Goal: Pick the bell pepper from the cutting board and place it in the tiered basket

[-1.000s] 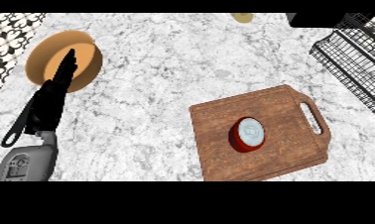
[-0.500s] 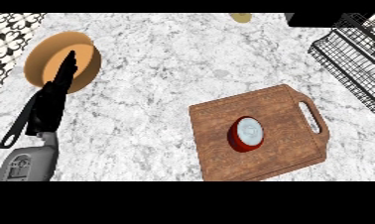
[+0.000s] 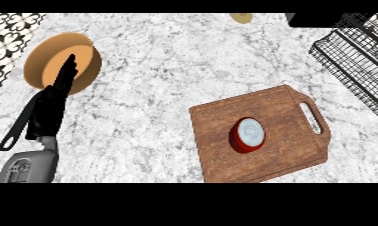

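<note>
Topping cutting board [image 3: 220, 146], bell pepper [image 3: 248, 135], tiered basket [image 3: 348, 56] apart, left hand [image 3: 53, 108] by plate [image 3: 90, 58]

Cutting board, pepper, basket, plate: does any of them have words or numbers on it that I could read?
None: there is nothing to read.
No words, numbers or signs show on the cutting board, the bell pepper, the tiered basket or the plate.
The tiles at the left edge carry only a flower pattern, no letters.
</note>
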You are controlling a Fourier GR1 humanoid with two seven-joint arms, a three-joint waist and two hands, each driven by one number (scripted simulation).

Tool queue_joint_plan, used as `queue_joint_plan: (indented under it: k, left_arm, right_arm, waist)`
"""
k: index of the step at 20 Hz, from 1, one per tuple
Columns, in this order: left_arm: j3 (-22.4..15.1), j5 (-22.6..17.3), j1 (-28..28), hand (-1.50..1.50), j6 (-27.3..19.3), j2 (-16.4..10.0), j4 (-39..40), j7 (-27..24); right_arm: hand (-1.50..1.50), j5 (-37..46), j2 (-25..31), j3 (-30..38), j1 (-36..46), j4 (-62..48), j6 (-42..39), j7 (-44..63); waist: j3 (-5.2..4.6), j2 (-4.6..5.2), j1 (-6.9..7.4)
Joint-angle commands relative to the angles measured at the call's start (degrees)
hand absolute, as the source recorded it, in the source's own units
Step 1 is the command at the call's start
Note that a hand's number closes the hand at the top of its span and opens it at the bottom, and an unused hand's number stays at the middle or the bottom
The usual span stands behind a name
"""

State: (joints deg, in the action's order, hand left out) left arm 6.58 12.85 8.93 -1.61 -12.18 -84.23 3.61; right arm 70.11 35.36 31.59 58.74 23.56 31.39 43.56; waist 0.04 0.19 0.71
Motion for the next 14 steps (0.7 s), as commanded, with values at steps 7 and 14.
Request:
queue_joint_plan:
  k: [7, 14]
  left_arm:
    - [0.8, -0.7, -1.7, 0.0, 0.4, -0.2, -3.5, 2.9]
    - [1.1, 1.2, -3.5, 0.0, -1.4, 0.0, -1.7, 1.7]
  right_arm:
    - [-1.5, 1.5, -0.3, -3.7, -3.7, 18.5, -1.5, 10.3]
    - [-1.5, -4.8, -3.0, -0.5, -12.3, 38.4, -11.4, 16.7]
  waist:
    - [-0.14, -1.11, -2.12]
    - [-0.17, -1.57, -3.94]
